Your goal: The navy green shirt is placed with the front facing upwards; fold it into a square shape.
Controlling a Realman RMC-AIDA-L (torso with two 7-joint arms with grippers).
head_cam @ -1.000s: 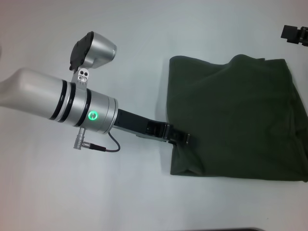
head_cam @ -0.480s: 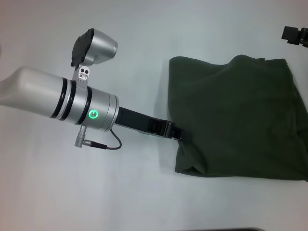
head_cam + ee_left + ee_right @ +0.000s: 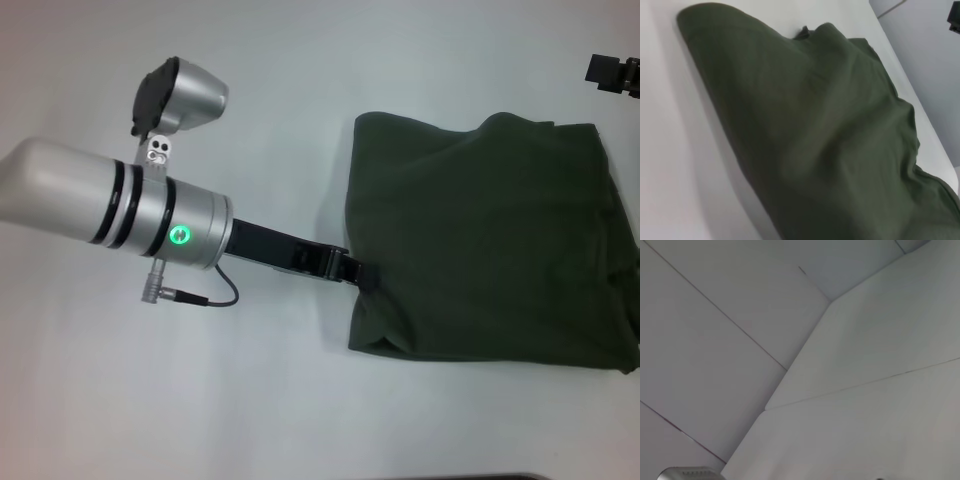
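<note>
The navy green shirt (image 3: 490,240) lies folded into a rough rectangle on the right of the white table, plain side up, with no lettering showing. My left gripper (image 3: 365,276) reaches in from the left and is shut on the shirt's left edge near its front corner; the cloth hides the fingertips. The edge bunches and lifts slightly there. In the left wrist view the shirt (image 3: 830,140) fills the picture as a raised, draped fold. My right gripper (image 3: 612,72) sits parked at the far right edge, apart from the shirt.
The white table (image 3: 300,90) spreads to the left and front of the shirt. A black cable (image 3: 215,300) hangs from the left arm's wrist. The right wrist view shows only pale panels (image 3: 840,365).
My left arm has pulled back to the left and slightly away, and the shirt's near-left corner and front edge moved with it. The right gripper has not moved.
</note>
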